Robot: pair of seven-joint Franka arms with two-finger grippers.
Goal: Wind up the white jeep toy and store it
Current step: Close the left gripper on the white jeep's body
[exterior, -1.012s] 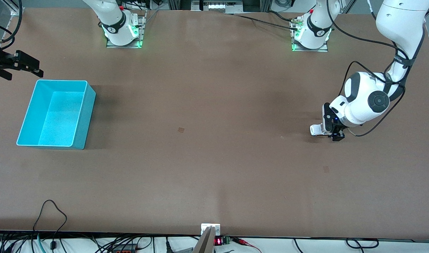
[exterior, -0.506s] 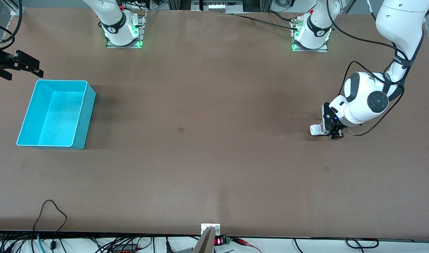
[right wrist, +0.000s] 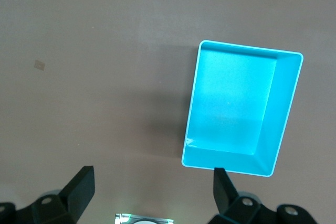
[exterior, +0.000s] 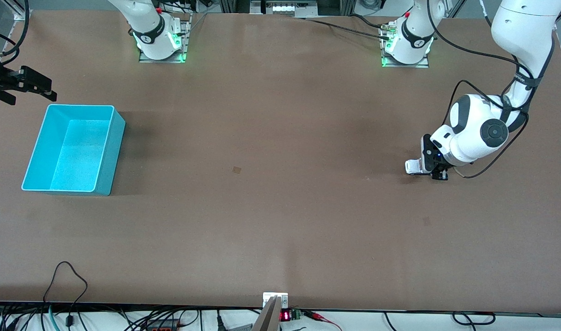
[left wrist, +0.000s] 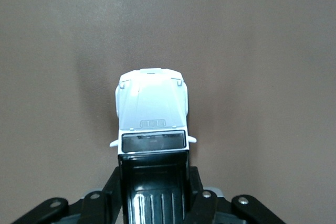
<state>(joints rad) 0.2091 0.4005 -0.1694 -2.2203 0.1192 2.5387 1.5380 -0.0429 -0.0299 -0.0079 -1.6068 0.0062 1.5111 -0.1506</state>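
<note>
Got my left gripper point(exterior: 434, 171) clenched on the white jeep toy point(left wrist: 151, 109) down on the table point(exterior: 280, 207) for winding, while the right gripper point(exterior: 18, 85) waits released by the turquoise bin point(exterior: 103, 151).

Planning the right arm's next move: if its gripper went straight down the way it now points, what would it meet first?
Most likely bare table. The right gripper hangs open, pointing down at brown tabletop, with the turquoise bin off to one side of its line. Depth is hard to judge, so the bin's rim might be grazed.
</note>
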